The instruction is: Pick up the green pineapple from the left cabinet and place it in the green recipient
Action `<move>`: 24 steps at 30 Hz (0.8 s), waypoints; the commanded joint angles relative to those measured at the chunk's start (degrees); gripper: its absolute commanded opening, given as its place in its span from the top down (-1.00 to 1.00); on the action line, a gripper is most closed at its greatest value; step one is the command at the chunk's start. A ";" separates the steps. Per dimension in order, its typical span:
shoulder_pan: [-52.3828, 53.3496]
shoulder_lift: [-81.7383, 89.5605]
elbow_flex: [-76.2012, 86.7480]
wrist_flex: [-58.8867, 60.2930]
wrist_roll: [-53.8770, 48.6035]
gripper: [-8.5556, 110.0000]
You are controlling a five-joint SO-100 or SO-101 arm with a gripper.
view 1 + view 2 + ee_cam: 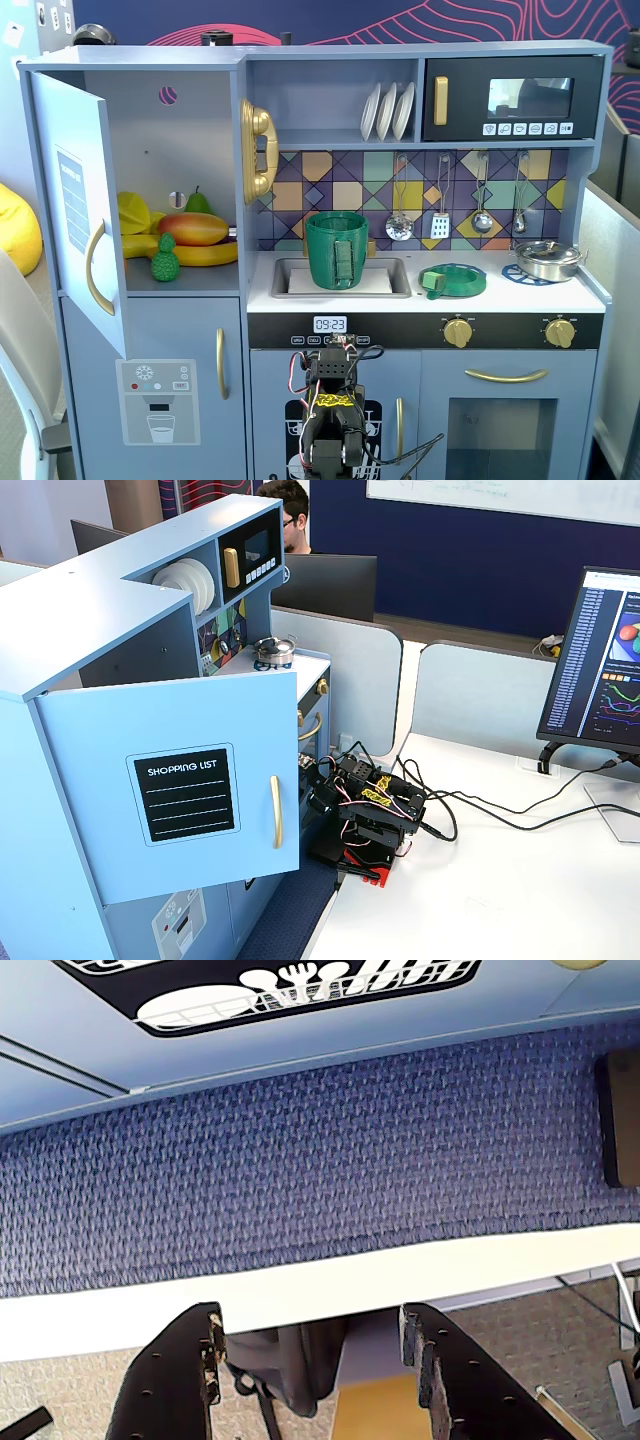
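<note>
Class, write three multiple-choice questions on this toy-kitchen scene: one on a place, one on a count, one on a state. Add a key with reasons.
1. Where is the green pineapple?
A. In the left cabinet
B. In the sink
C. On the stove

2. How many white plates stand in the rack?
A. One
B. Three
C. Five

3. How is the gripper?
A. Shut on the pineapple
B. Open and empty
C. Shut on a spoon

Key: 1 A, it stands before the banana on the cabinet's shelf; 2 B, three rims show; 3 B, the wrist view shows the fingers apart with nothing between.
</note>
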 commanded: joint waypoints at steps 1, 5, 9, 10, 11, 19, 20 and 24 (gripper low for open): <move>2.02 -0.26 0.09 10.28 1.49 0.86; 1.58 -0.26 0.09 10.28 1.58 0.86; 0.88 -0.26 0.09 10.28 1.58 0.86; 0.00 -0.26 0.09 10.37 0.88 0.86; -1.23 -0.26 0.00 10.37 0.35 0.86; -29.71 -0.53 -6.68 -11.60 5.80 0.86; -33.84 -0.09 -8.17 -15.29 5.36 0.86; -43.86 -0.70 -11.16 -37.00 2.02 0.84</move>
